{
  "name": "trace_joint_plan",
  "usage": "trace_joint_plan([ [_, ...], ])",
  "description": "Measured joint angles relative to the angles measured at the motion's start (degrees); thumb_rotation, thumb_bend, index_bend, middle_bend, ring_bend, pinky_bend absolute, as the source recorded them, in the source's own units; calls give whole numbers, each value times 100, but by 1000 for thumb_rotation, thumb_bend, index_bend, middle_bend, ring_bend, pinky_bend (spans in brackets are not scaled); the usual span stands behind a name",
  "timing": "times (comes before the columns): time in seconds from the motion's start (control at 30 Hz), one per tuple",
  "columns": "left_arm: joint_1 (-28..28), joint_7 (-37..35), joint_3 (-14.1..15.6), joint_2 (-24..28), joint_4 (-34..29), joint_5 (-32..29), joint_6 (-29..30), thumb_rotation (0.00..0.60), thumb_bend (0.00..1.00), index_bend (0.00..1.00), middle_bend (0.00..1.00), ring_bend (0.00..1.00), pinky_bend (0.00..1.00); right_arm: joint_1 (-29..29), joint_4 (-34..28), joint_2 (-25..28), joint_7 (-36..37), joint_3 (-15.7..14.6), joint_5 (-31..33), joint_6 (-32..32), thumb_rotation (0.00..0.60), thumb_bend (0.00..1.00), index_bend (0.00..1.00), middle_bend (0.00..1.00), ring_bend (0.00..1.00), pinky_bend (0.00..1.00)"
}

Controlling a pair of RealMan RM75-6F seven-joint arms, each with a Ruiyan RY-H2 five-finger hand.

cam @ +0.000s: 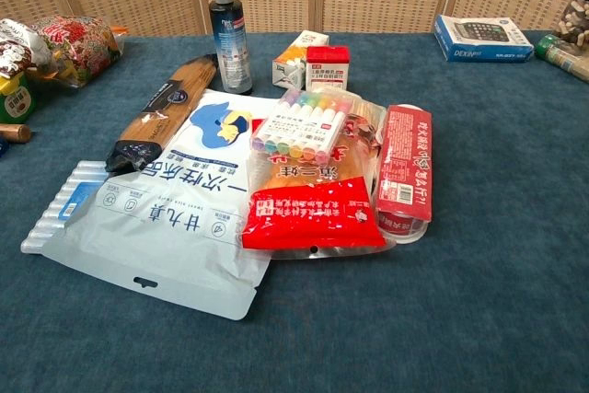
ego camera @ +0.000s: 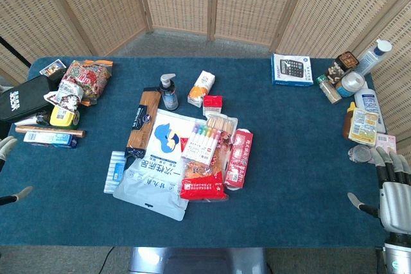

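Observation:
My right hand (ego camera: 390,187) hangs over the table's right front corner, fingers spread, holding nothing; a clear bottle cap or jar (ego camera: 359,153) lies nearest it. Only some fingertips of my left hand (ego camera: 11,171) show at the left edge, apart and empty. Neither hand appears in the chest view. A pile lies mid-table: a large white-blue pouch (cam: 175,218), a marker set (cam: 304,126), a red snack packet (cam: 313,213), a red tube pack (cam: 405,167), a spaghetti pack (cam: 161,117), a pump bottle (cam: 228,34).
A calculator box (ego camera: 292,68) lies at the back right, with bottles and jars (ego camera: 359,94) along the right edge. At the left are a snack bag (ego camera: 83,80), a black case (ego camera: 22,97) and a long box (ego camera: 50,138). Wicker screens stand behind the blue table (ego camera: 302,184).

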Motion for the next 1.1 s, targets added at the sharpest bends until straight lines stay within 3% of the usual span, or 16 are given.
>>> trace_joint_plan([
  [0.3,-85,90,42,-76,108,207,-125,600,60,0,0,0,0,-11,-56,36,35,-4,-15,14,600,0,0,0,0,0],
  [0.5,-543,581,143,-193,628,1081,-278,600,60,0,0,0,17,-36,-105,81,103,5,-1,37,600,0,0,0,0,0],
  [0.63,-1203,1151,285,-303,1017,1924,-719,600,59,0,0,0,40,-51,-135,122,168,32,25,63,600,0,0,0,0,0],
  [0.73,-1594,1512,367,-380,1127,2229,-1165,600,59,0,0,0,40,-67,-145,148,219,41,51,71,600,0,0,0,0,0],
  [1.1,-2613,2704,514,-894,1251,2488,-2654,600,58,0,0,0,47,-119,-153,247,461,59,104,90,600,0,0,0,0,0],
])
